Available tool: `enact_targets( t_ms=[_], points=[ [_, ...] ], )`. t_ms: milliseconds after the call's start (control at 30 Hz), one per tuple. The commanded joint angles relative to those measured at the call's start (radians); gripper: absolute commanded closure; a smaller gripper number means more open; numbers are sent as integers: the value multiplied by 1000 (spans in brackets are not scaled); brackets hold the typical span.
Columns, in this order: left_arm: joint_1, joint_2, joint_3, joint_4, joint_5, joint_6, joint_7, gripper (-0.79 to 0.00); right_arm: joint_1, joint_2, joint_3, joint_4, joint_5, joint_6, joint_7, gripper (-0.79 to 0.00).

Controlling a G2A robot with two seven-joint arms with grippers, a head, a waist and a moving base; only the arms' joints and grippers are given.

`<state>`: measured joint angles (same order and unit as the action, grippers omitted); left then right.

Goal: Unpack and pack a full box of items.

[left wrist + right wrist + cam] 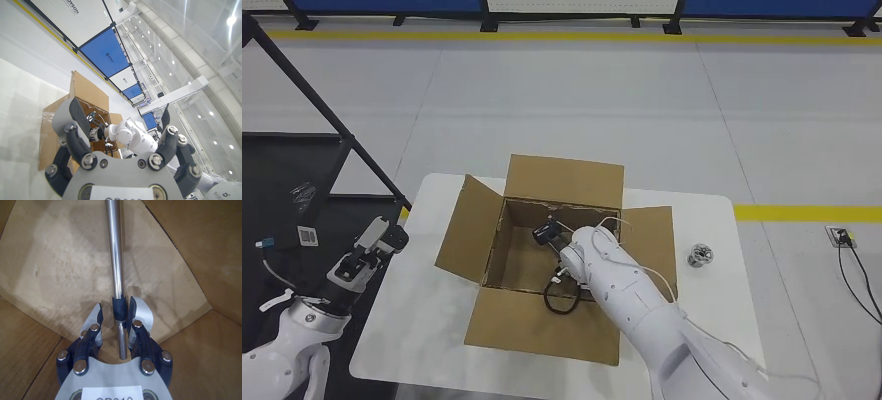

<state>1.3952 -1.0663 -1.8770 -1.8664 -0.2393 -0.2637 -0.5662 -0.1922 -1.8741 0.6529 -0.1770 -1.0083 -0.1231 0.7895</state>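
Off the left edge of the table [422, 320], note the left gripper [382, 240], spread wide with nothing between its fingers; best left there, clear of the cardboard box [522, 335]. Moving right into the box, find the right gripper [116, 306] low over the brown paper lining [66, 256], jaws only narrowly parted and straddling the steel rod [115, 247] at its black band [119, 308]. Judge one pad [131, 310] touching or all but touching the band and the other pad [99, 316] a little off it, so treat the rod as not clamped. Cannot tell whether taking hold or letting go. For a sound grip, centre on the band rather than the bare, probably slippery steel, and close evenly from both sides to avoid nudging the rod sideways. Lift straight up, keeping the long end away from the box walls and flaps. Farther right, mind the small shiny item [701, 254] on the tabletop when choosing a spot for the rod.
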Motion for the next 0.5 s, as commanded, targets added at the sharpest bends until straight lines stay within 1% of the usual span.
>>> enact_targets(
  t_ms=[0,200,333,367,400,467],
  points=[
    [2,0,0,-1,0,-3,2,-785,-2,-1,0,2,-2,1,0,-302],
    [8,1,-2,-2,-1,-3,8,-785,-4,-2,3,12,-3,3,1,-274],
    [11,2,-3,-3,-4,-7,10,-785,-4,0,14,16,11,2,-13,-95],
    [12,2,-3,-4,-3,-7,10,-785,-4,1,16,18,15,-1,-18,-31],
    [12,2,-3,-4,-3,-7,10,-785,-3,3,19,18,19,-3,-23,0],
    [13,2,-3,-4,-3,-7,11,-785,0,5,27,20,31,-11,-33,0]
  ],
)
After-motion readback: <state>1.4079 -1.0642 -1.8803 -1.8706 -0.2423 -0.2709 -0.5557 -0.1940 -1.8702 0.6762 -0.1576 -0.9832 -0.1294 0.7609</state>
